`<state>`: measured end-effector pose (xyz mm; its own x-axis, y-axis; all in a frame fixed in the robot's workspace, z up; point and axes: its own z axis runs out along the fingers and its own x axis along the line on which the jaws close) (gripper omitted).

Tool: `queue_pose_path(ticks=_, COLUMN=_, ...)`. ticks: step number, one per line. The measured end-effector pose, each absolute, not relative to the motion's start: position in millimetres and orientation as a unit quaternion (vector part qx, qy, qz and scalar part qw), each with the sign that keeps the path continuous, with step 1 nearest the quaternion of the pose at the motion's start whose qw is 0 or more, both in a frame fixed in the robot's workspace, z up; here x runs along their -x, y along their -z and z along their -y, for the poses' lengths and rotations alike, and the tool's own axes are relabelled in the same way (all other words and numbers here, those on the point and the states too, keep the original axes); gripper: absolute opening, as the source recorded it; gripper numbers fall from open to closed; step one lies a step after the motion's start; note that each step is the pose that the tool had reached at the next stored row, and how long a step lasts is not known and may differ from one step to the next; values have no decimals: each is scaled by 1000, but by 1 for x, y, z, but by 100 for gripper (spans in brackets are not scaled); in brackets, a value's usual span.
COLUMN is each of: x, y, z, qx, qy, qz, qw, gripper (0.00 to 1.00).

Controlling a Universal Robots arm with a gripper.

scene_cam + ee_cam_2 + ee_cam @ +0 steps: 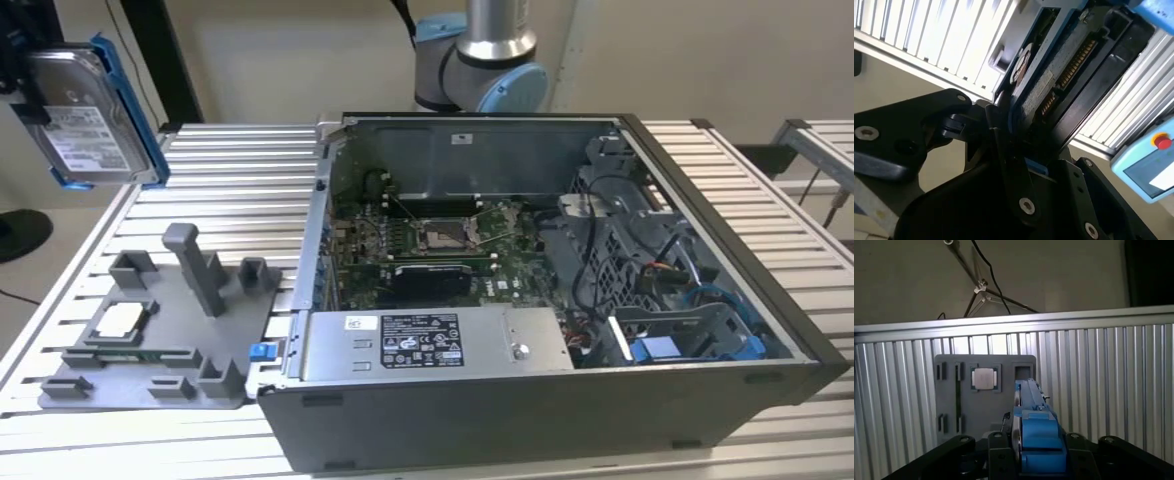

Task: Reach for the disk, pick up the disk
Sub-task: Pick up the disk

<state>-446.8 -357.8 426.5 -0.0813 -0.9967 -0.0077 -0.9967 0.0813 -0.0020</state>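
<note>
First wrist view: disk [1027,397] edge-on within tool [1036,447].

Print check: two labels seen, no characters legible.
Disk [83,105], at 10 o'clock in the exterior view, carries a white barcode label [94,140]. The grey box [534,345] at the computer case's [561,420] 6 o'clock side carries a black-and-white label [418,340]. Print on both is too small to read.

Exterior view overlooks table [227,160]; both wrist views hug disk [1036,432] [1054,80].
</note>
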Motion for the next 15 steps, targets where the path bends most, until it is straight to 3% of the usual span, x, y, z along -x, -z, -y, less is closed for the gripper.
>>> queue_pose_path(ticks=15, x=447, y=-455, z=358, qx=678, qy=-2, qz=-735, qw=4, gripper=0)
